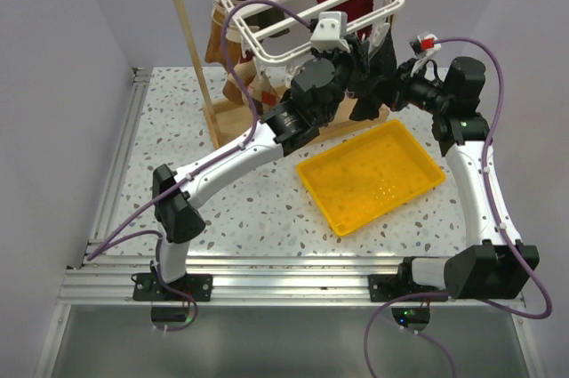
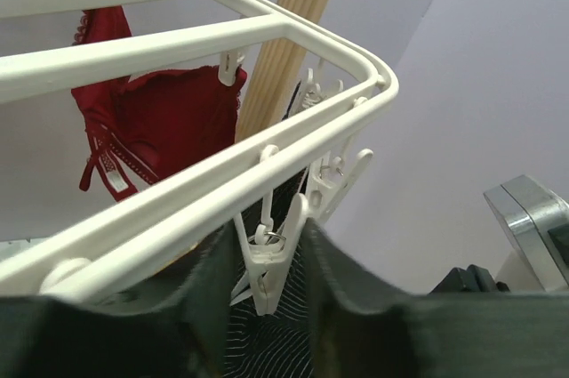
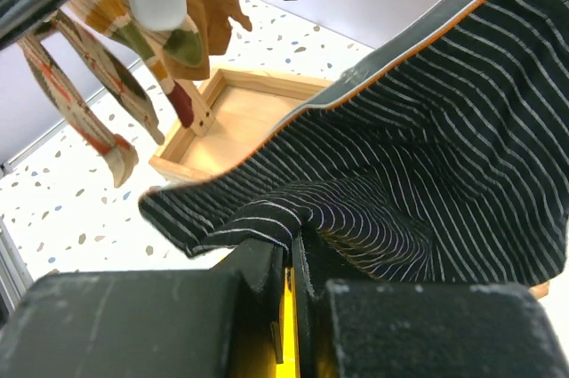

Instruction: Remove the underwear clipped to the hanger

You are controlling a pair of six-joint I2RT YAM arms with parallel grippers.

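Pinching striped underwear in our right gripper, we have our left gripper narrow around a clip near the hanger's corner, red bra behind.

The hanger is hung from the frame stand at the back of the table. The underwear is clipped under its right corner, the socks further left. The tray is set in front, to the right.

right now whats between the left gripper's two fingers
A white clip hanging from the hanger sits between the left gripper fingers, striped underwear just below it. The left wrist view shows it.
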